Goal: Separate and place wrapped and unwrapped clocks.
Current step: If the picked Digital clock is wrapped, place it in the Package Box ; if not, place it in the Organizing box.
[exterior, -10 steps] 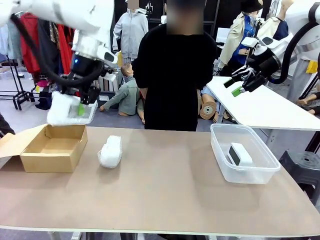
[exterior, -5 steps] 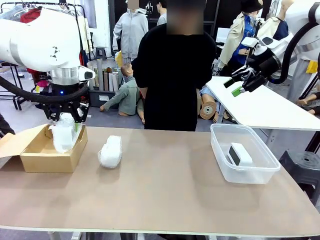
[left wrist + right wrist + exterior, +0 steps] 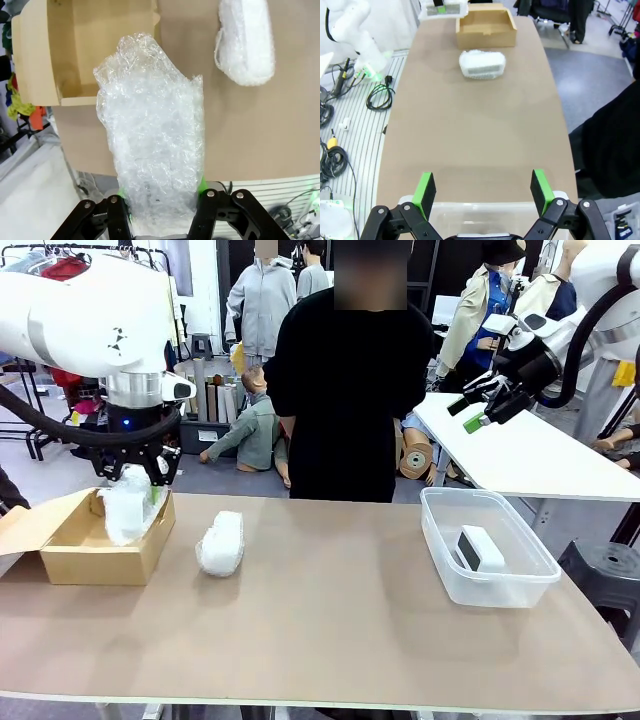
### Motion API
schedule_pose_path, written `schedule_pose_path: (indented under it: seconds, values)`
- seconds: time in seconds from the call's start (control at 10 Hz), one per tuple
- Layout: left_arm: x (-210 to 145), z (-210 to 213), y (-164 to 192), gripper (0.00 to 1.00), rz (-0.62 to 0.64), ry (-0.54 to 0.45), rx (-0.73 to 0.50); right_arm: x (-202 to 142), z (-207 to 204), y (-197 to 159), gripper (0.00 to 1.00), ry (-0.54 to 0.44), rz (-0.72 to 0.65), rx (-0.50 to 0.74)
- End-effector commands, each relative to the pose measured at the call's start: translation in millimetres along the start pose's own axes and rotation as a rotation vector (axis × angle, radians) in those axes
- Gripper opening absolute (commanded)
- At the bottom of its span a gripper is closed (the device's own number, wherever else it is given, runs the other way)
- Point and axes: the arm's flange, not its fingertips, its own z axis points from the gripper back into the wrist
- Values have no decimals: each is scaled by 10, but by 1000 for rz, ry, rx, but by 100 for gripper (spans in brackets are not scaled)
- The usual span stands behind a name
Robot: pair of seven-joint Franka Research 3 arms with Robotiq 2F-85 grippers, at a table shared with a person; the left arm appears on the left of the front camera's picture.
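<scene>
Bright, even indoor light falls from above. On the bench (image 3: pixel 330 630) shadows are soft and short, tucked close under the lying bundle (image 3: pixel 221 543) and the clear tub (image 3: pixel 500 592). The front view is sharp throughout. Both wrist views bow straight edges near their borders. The held bundle (image 3: pixel 152 145) carries small white glints on its crinkled wrap.

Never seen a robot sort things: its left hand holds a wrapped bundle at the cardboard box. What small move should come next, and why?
Probably bring it over the box and lower it in, then let go. The left hand is shut on the wrapped bundle, whose lower end is still above and beside the near rim of the open cardboard box and looks not yet set down. A second wrapped bundle waits on the table.
</scene>
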Motion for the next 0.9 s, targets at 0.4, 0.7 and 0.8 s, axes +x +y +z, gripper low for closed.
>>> schedule_pose_path:
  seconds: [0.4,0.7,0.8]
  values:
    - [513,-121,392,0,-15,-101,2,10,12,15,100,1,2,0]
    - [968,-340,787,0,36,-129,-9,10,12,15,100,1,2,0]
    - [1093,-424,914,0,23,-153,0,10,12,15,100,1,2,0]
